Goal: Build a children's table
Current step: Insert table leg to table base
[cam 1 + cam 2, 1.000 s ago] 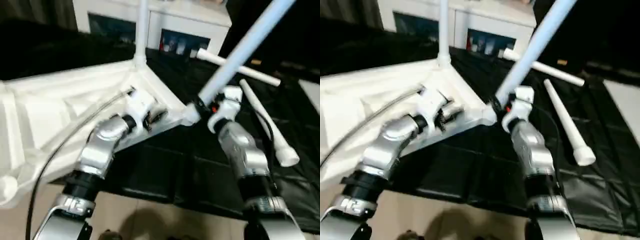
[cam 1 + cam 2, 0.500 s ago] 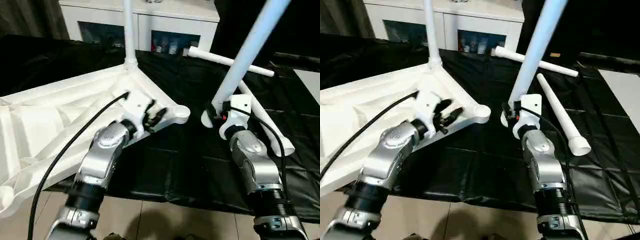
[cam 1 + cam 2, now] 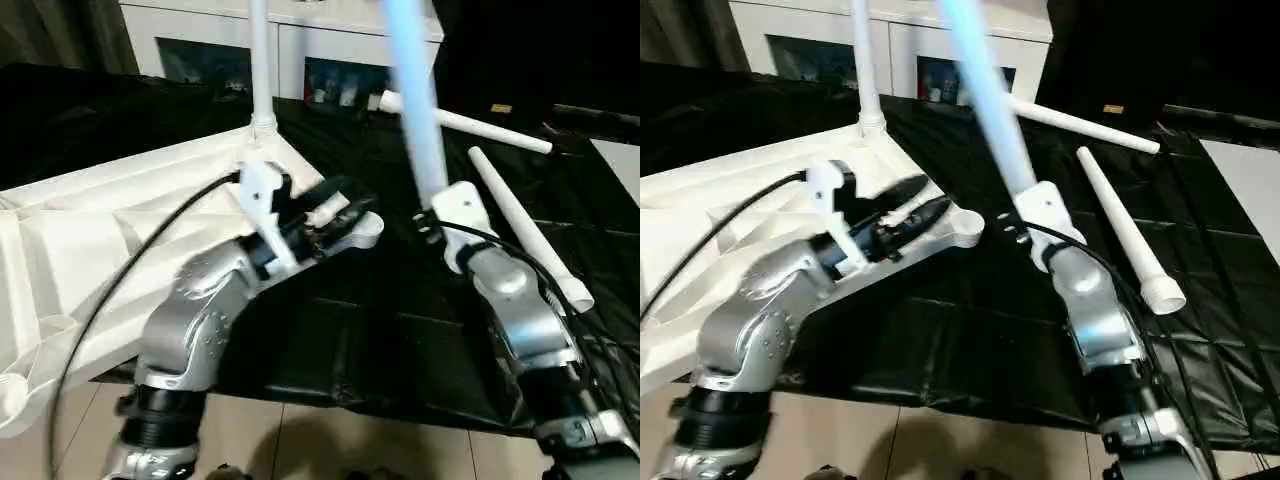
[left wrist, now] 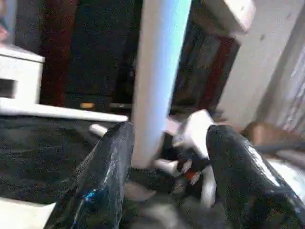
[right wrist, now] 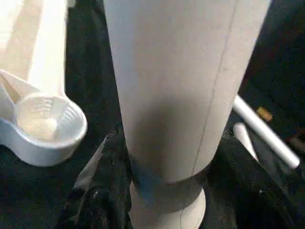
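Observation:
The white tabletop point(image 3: 120, 230) lies ribbed side up on the left. One leg point(image 3: 260, 60) stands upright in its far corner socket. My left gripper point(image 3: 335, 207) is open just over the near-right corner socket point(image 3: 367, 229), with nothing between its fingers point(image 4: 107, 167). My right gripper point(image 3: 430, 226) is shut on the thick end of a second leg point(image 3: 412, 100), held close to upright just right of that socket point(image 5: 43, 121). Two loose legs point(image 3: 465, 120) point(image 3: 525, 232) lie on the cloth at the right.
A black cloth point(image 3: 350, 330) covers the table under the work; pale tiles point(image 3: 330, 445) show along its near edge. A white cabinet point(image 3: 330, 25) with dark glass doors stands behind the tabletop.
The leg in my right gripper has swung from leaning right to nearly upright, leaning slightly left. My left gripper has lifted, turned and opened wider over the corner socket.

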### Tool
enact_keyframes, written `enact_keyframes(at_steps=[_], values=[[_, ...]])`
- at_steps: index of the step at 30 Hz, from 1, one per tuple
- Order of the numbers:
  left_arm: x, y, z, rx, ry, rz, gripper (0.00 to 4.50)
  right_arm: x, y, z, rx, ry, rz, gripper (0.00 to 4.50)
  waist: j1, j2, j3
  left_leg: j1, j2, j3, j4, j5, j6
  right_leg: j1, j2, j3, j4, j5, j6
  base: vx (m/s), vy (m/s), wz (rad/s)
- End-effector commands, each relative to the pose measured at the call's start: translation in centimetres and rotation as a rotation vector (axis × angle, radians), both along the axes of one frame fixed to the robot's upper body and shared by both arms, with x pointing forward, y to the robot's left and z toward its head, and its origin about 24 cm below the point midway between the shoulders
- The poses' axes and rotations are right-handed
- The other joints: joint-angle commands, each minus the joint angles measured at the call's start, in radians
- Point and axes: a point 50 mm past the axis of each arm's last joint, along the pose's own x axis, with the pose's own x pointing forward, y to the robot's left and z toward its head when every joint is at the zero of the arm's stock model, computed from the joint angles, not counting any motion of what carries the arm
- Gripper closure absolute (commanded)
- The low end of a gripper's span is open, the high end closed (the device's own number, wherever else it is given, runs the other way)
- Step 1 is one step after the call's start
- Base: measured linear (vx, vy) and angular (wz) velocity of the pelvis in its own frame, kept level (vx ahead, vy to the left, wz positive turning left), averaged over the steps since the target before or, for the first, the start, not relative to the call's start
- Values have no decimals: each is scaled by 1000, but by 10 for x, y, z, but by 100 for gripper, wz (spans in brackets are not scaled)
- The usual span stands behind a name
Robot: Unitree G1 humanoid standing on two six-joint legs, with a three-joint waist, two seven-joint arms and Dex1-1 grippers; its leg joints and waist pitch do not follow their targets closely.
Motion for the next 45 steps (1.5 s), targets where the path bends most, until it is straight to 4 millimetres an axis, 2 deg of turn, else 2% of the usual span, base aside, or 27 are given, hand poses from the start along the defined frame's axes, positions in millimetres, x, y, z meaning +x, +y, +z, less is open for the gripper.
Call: enact_keyframes(at_steps=[1, 2, 5, 7, 8, 9, 11, 13, 14, 17, 20, 24, 29, 34, 36, 37, 40, 45], values=[[12, 3, -5, -6, 97, 93, 135, 1, 5, 9, -30, -27, 24, 267, -1, -8, -70, -2, 2, 9, -59, -218, 38, 70, -34, 44, -92, -341, -59, 0, 0, 0], [14, 4, -6, -6, 117, 112, 112, 1, 6, 10, -34, -28, 29, 267, 0, -9, -72, -3, 0, 7, -57, -217, 37, 71, -36, 42, -98, -388, -22, 0, 0, 0], [19, 6, -1, -43, 114, 145, 112, 0, 14, 9, -51, -28, 62, 267, -1, -9, -76, -7, 0, 4, -57, -196, 36, 71, -35, 40, -98, -381, -5, 0, 0, 0], [21, 6, 3, -78, 120, 166, 87, -2, 19, 7, -63, -19, 86, 267, -2, -8, -79, -9, 3, 2, -57, -177, 39, 73, -37, 42, -92, -334, -21, 0, 0, 0], [22, 6, 6, -94, 117, 164, 87, -3, 21, 5, -75, -7, 102, 267, 0, -7, -82, -8, 6, 2, -56, -158, 44, 74, -36, 44, -86, -267, -52, 0, 0, 0], [22, 6, 10, -113, 102, 172, 72, -5, 23, 2, -99, 6, 122, 267, -1, -10, -82, -8, 7, 2, -56, -154, 47, 75, -35, 44, -83, -250, -61, 0, 0, 0], [22, 6, 13, -123, 88, 182, 71, -5, 25, 1, -113, 10, 132, 267, 3, -7, -83, -6, 9, 3, -56, -133, 56, 76, -36, 47, -76, -201, -87, 0, 0, 0], [23, 5, 14, -105, 69, 193, 44, -6, 27, 0, -125, 15, 146, 267, 3, -6, -82, -6, 10, 3, -56, -127, 60, 77, -37, 48, -74, -177, -101, 0, 0, 0], [20, 1, 19, -132, 39, 158, 44, -7, 29, -1, -122, 27, 150, 267, 5, -6, -82, -4, 11, 3, -56, -128, 65, 76, -38, 49, -72, -161, -116, 0, 0, 0], [16, -2, 23, -152, 18, 120, 44, -6, 29, -2, -122, 35, 144, 267, 6, -7, -81, -3, 11, 4, -56, -139, 66, 78, -40, 50, -73, -161, -128, 0, 0, 0], [8, -9, 23, -120, -13, 52, 44, -5, 29, -3, -130, 56, 138, 267, 6, -8, -79, -4, 11, 4, -57, -161, 60, 77, -42, 49, -78, -220, -107, 0, 0, 0], [1, -16, 20, -74, -35, -24, 44, -2, 27, -1, -132, 68, 124, 267, 5, -8, -77, -4, 12, 5, -57, -175, 52, 75, -43, 50, -80, -232, -111, 0, 0, 0], [-2, -19, 15, -28, -35, -60, 44, 2, 25, 3, -133, 62, 119, 267, 1, -5, -76, -2, 10, 4, -58, -192, 34, 73, -41, 49, -86, -284, -78, 0, 0, 0], [12, -11, 15, -26, -11, 85, 44, 0, 29, 4, -155, 51, 159, 267, 1, -7, -76, -1, 8, 3, -57, -211, 31, 72, -38, 46, -92, -327, -53, 0, 0, 0], [23, -1, 18, -52, -3, 196, 44, -4, 34, 3, -155, 51, 189, 267, 1, -9, -76, -1, 7, 3, -57, -205, 36, 70, -37, 45, -95, -339, -39, 0, 0, 0], [28, 5, 19, -79, 9, 243, 71, -5, 36, 2, -149, 52, 195, 267, 1, -9, -77, -2, 5, 3, -56, -205, 36, 71, -37, 44, -96, -344, -34, 0, 0, 0], [33, 13, 20, -116, 27, 306, 83, -5, 37, 2, -144, 50, 195, 267, 0, -10, -79, -4, 4, 1, -55, -192, 36, 73, -37, 43, -94, -329, -34, 0, 0, 0], [36, 25, 26, -216, 33, 354, 117, -5, 37, 6, -132, 21, 187, 267, 3, -7, -83, -4, 9, 2, -55, -160, 47, 74, -39, 46, -80, -228, -93, 0, 0, 0]])
